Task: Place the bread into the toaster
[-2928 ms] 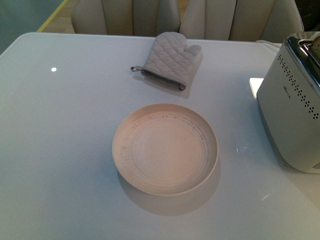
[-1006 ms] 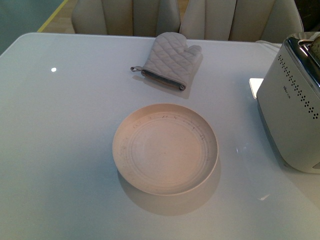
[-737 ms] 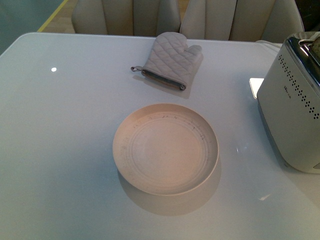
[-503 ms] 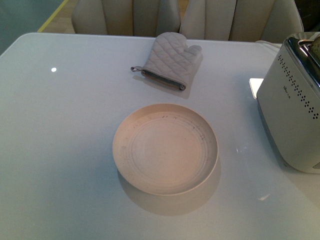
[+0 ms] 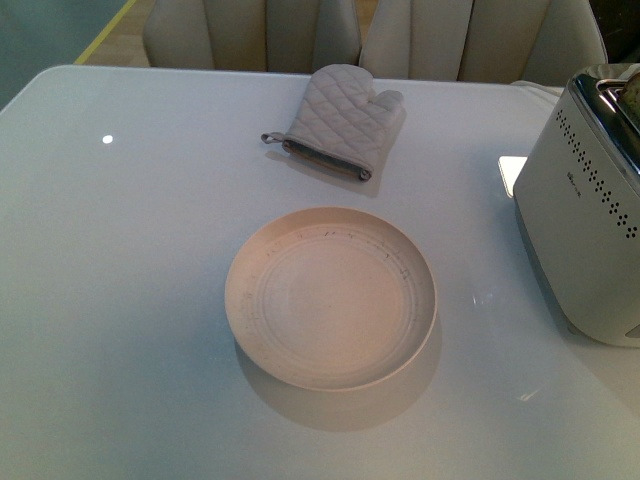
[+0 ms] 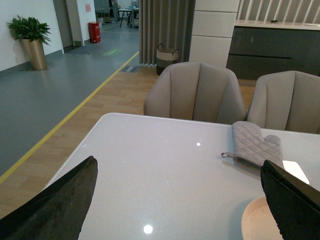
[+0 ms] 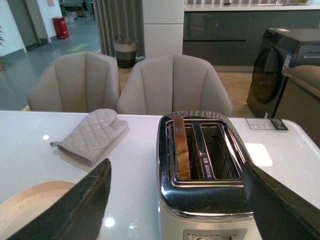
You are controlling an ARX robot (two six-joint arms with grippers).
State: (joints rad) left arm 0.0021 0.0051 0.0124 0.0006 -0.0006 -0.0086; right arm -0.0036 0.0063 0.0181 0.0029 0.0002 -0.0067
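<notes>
The toaster stands at the table's right edge; in the right wrist view its chrome top shows two slots. The bread stands upright in one slot, its brown crust edge showing above the slot. A sliver of it shows at the toaster's top in the front view. My right gripper is open and empty, its dark fingers spread on either side of the toaster, above and apart from it. My left gripper is open and empty above the table. Neither gripper shows in the front view.
A round cream plate sits empty at the table's middle, also in the left wrist view. A quilted grey oven mitt lies behind it. Beige chairs stand along the table's far edge.
</notes>
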